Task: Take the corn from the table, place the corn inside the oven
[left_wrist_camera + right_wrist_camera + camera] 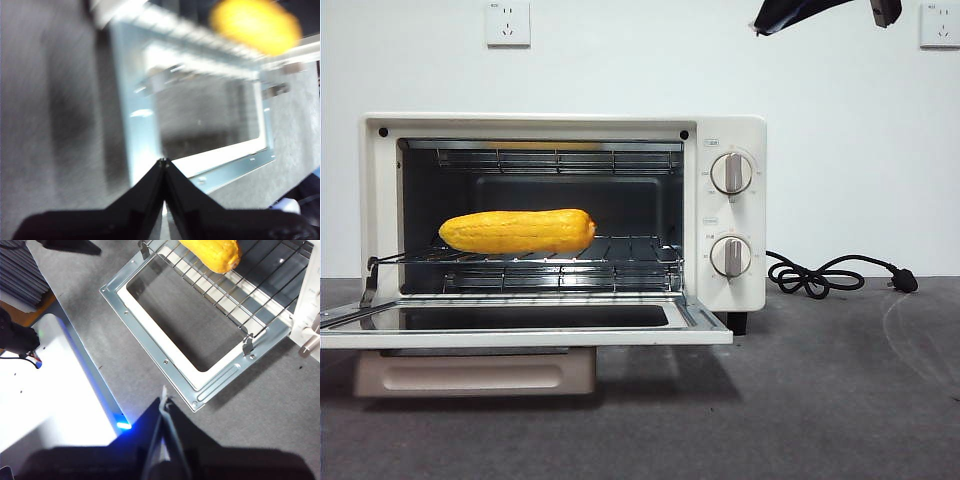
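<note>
Glossy yellow-orange corn cob [518, 231] lies on the wire rack inside the cream-white toaster oven [735, 215], toward nine o'clock, door down; left gripper [163, 162] and right gripper [163, 399] are pinched closed, empty, clear.

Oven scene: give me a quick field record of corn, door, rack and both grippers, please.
corn: glossy yellow-orange corn cob lying on the wire rack inside the cream-white toaster oven
door: glass-windowed oven door folded down flat, open
left gripper: shut, empty, left of the door, apart from the corn
right gripper: shut, empty, over the dark grey table in front of the door
cord: black power cord on the table, right of the oven
</note>
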Action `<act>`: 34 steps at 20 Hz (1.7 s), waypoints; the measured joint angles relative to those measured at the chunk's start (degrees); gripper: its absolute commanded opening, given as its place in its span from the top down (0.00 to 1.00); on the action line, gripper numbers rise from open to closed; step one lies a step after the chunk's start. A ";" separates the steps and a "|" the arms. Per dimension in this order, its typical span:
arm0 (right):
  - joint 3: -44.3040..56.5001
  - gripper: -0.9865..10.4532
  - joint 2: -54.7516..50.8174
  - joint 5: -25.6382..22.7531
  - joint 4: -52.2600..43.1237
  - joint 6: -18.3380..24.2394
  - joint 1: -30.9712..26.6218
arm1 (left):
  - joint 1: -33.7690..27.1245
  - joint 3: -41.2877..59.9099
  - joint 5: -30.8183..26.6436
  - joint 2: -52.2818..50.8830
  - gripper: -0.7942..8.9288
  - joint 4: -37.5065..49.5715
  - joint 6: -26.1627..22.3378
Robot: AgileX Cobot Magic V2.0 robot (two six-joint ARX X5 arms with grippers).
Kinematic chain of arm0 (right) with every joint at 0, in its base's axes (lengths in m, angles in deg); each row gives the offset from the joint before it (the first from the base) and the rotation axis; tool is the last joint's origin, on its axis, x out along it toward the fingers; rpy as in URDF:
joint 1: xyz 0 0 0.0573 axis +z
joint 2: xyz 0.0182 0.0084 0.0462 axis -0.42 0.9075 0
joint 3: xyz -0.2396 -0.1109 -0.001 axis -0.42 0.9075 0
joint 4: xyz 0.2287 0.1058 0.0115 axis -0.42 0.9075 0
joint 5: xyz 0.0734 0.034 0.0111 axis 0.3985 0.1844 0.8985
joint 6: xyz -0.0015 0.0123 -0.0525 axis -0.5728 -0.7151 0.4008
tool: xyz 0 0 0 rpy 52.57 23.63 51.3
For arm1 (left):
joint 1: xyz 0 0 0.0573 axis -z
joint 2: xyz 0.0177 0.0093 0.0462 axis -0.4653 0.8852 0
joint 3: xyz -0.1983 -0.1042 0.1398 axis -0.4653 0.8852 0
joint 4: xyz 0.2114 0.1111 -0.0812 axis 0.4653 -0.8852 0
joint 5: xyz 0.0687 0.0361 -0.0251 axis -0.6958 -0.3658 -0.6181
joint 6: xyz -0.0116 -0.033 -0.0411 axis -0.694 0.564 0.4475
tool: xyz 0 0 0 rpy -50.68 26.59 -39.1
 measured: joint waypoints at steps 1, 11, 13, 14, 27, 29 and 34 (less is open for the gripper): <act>0.02 0.92 0.00 0.02 0.00 0.22 -0.04 | 0.00 0.00 -0.04 3.02 0.93 0.61 0.09; 0.00 0.92 0.00 0.02 -0.13 0.55 -0.02 | 0.87 0.00 -6.12 14.14 0.93 2.29 0.39; 0.02 0.92 0.00 0.02 -0.31 0.55 -0.04 | 2.27 0.00 -6.10 15.17 0.93 2.29 0.37; 0.00 0.92 0.00 0.02 -0.33 0.57 -0.02 | 2.97 0.00 -6.08 15.93 0.93 2.27 0.37; 0.00 0.92 0.00 0.02 -0.28 0.77 -0.04 | 2.89 -0.22 6.38 19.74 0.93 2.03 -1.03; 0.00 0.92 0.00 0.00 -0.28 0.74 -0.04 | 2.51 -0.85 10.16 19.87 0.93 0.59 -1.20; 0.02 0.92 0.00 0.02 -0.26 0.74 -0.04 | 2.21 -7.41 12.39 19.87 0.93 -8.52 -3.19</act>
